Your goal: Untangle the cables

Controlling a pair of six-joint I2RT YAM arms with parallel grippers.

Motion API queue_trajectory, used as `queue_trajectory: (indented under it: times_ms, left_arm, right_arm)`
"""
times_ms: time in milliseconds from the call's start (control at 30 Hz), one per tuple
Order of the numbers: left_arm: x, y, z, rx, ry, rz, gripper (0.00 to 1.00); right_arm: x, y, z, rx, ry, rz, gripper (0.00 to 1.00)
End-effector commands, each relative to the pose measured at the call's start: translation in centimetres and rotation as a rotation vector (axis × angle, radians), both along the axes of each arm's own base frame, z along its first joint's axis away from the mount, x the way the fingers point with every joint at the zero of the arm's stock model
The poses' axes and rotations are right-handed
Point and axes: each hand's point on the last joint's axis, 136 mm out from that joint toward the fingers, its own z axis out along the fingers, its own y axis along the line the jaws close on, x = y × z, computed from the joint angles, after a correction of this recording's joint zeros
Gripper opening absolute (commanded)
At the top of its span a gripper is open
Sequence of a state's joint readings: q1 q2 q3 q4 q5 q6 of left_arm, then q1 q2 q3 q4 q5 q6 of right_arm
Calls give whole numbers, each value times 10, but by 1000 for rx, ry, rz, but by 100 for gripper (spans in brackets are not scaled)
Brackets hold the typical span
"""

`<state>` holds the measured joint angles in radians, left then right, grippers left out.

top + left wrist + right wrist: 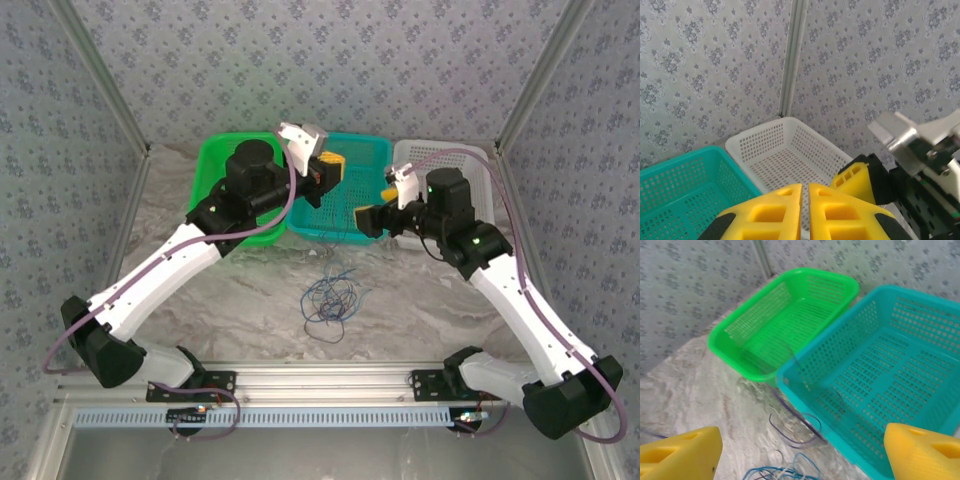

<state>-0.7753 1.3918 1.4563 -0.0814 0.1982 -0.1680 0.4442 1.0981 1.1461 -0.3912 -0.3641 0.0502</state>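
Three baskets here, all perforated plastic with a soft sheen: the green basket (pixel 757 315) upper left in the right wrist view, the teal basket (pixel 850 345) to its right, and the white basket (pixel 805 140) mid-frame in the left wrist view. The table (pixel 695 385) is a smooth, grey marbled sheet. The backdrop (pixel 705 60) is matt and printed, paper or cloth, hard to tell. The corner post (pixel 792 55) is brushed metal. The left gripper (pixel 805 192) and right gripper (pixel 802 440) have matt yellow moulded plastic. The arm shells (pixel 160 275) are glossy white plastic. The cables (pixel 328 297) are thin and smooth-coated.

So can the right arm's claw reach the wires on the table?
Probably yes. The right gripper is open and points mostly sideways, well above the cables, and nothing lies between them.
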Motion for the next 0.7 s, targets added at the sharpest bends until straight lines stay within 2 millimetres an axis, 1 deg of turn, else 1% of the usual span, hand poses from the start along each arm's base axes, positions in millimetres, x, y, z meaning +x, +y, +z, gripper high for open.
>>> queue_trajectory:
  times_ms: [0,67,100,167,233,267,333,367,400,533,600,667]
  left_arm:
    - [-8,0,-2,27,-11,-28,13]
    - [-8,0,-4,35,-6,-28,13]
    - [-8,0,-5,36,-4,-28,13]
    - [-9,0,-6,38,0,-28,13]
    - [-10,2,-9,49,8,-27,13]
    - [-11,4,-12,58,16,-18,14]
    - [-10,12,-23,86,27,13,14]
    - [-10,17,-30,104,37,33,16]
    - [-10,22,-38,125,49,52,17]
    - [-13,40,-71,186,121,109,21]
    - [-13,48,-84,185,151,139,23]
    - [-14,52,-92,173,165,154,26]
  right_arm:
    - [-11,10,35,45,-74,96,84]
    - [-9,10,37,48,-81,93,83]
    - [-6,9,35,39,-78,81,82]
    - [-1,9,19,2,-27,72,79]
    - [4,4,-7,-58,57,44,77]
    - [6,-1,-23,-91,107,17,77]
    - [8,-10,-52,-132,204,-32,77]
    - [6,-14,-69,-147,254,-48,77]
    - [0,-17,-86,-163,307,-57,76]
    - [-13,-31,-127,-194,451,-130,76]
    - [-22,-39,-152,-210,573,-174,72]
    - [-33,-38,-171,-203,657,-176,68]
